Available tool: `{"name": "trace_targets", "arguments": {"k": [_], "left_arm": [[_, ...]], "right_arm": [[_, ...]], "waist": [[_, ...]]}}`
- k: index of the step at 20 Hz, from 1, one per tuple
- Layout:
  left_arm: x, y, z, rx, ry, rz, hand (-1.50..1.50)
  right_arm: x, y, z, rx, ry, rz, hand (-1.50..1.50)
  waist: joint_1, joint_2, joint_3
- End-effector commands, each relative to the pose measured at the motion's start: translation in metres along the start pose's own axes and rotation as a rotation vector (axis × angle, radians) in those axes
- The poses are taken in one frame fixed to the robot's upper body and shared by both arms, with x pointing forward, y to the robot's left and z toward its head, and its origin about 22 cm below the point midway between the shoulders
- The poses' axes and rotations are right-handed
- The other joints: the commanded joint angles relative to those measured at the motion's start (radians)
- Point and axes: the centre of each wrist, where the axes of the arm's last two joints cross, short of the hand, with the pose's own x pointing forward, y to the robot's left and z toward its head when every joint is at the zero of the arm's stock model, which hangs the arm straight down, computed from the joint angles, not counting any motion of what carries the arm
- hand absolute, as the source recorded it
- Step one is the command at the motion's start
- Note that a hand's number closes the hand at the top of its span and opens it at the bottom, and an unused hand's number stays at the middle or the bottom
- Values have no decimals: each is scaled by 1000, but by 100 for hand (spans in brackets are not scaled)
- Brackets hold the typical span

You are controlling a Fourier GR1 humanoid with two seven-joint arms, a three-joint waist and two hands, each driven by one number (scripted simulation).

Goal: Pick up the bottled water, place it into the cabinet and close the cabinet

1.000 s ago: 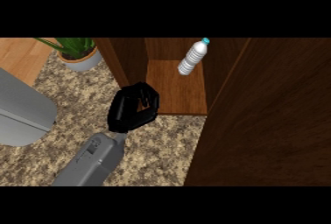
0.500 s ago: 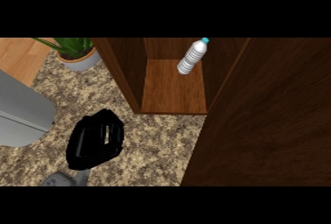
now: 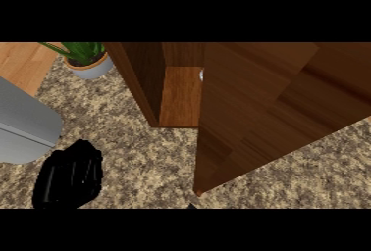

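Single head view, steeply down onto counter (image 3: 145, 157) and cabinet (image 3: 275, 98)

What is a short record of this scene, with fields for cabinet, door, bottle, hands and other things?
cabinet: wooden, stands on the speckled counter
cabinet door: swung nearly across the opening, gap left
bottled water: inside the cabinet, only a white sliver shows by the door's edge
left hand: lower left, over the counter, apart from the cabinet
right hand: only a dark tip shows at the bottom edge
other: potted plant, top left; grey object, left edge
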Motion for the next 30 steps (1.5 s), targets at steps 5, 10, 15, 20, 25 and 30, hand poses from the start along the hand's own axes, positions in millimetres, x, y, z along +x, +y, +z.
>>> {"name": "trace_targets", "arguments": {"k": [5,10,15,20,25,30], "left_arm": [[12,26,16,14,9,-1,150],[20,39,18,-2,-17,-15,150],[28,47,28,4,-9,3,150],[29,65,23,14,-5,-12,150],[53,73,38,-15,-5,-12,150],[54,72,39,8,-10,-24,150]], "right_arm": [[5,25,-62,-8,-129,84,150],[5,17,-77,-134,-108,63,150],[12,-10,-116,-202,-47,-6,150],[-9,-50,-159,-170,8,-108,150],[-26,-90,-200,-160,74,-162,150],[-66,-143,-209,-184,98,-133,150]], "waist": [[25,7,-1],[26,9,-2],[30,11,0],[9,15,2],[22,13,2],[11,13,3]]}}
